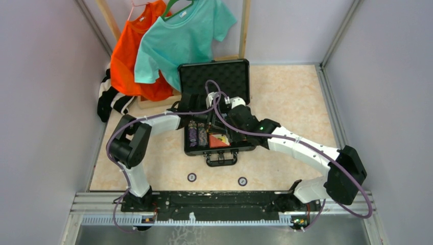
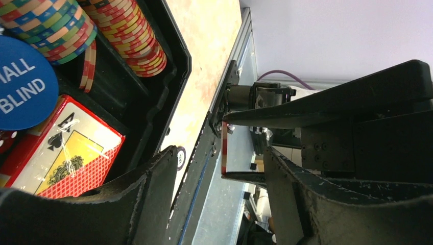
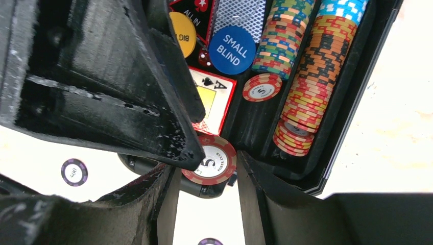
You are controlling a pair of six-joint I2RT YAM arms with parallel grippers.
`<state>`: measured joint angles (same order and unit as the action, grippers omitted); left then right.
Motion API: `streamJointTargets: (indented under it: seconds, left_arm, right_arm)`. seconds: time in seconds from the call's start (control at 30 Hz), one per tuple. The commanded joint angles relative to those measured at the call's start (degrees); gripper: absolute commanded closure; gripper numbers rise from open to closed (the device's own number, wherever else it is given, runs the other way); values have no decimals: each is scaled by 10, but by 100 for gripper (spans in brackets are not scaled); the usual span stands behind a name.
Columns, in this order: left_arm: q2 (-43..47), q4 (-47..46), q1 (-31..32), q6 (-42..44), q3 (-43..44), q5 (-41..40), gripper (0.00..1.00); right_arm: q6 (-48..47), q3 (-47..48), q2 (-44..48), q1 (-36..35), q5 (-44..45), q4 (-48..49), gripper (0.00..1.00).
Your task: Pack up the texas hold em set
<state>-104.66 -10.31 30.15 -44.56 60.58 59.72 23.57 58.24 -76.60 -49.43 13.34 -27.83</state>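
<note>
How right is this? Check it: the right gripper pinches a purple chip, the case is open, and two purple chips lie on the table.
One thing is wrong: the right wrist view shows the right gripper pinching a red-and-white 5 chip, not a purple one. The black case is open, and two purple chips lie on the table.

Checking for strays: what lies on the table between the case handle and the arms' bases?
Two loose chips, one left, one right, apart on the table; the top view shows them.
</note>
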Motion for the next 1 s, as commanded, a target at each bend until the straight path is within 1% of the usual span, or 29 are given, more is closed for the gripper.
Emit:
streamJointTargets:
  seconds: [0.0,0.07,0.17,0.4,0.53,0.7,0.73,0.83,0.87,0.93,0.97]
  left_arm:
    - [-14,22,17,39,22,18,32]
    - [-16,24,20,42,24,20,33]
    - [-17,26,22,46,25,21,37]
    - [-20,30,26,53,24,26,52]
    - [-22,29,30,55,26,29,55]
    - [-23,31,32,58,26,31,64]
    - [-23,30,32,58,26,32,67]
    - [-22,32,32,60,25,33,80]
    - [-22,31,32,60,25,34,89]
    - [-22,31,32,60,24,35,100]
    - [-23,30,32,59,23,36,100]
  right_arm:
    - [-5,35,11,-6,-9,28,58]
    - [-5,37,10,-6,-12,29,58]
    - [-5,38,10,-6,-13,30,58]
    - [-6,43,7,-6,-15,29,58]
    - [-7,43,4,-6,-17,29,58]
    - [-7,43,0,-6,-17,31,58]
    - [-7,44,-2,-6,-18,32,58]
    - [-7,45,-5,-6,-19,34,58]
    - [-7,46,-5,-6,-20,34,58]
    - [-7,44,-8,-6,-20,36,58]
    - [-7,44,-9,-6,-19,36,58]
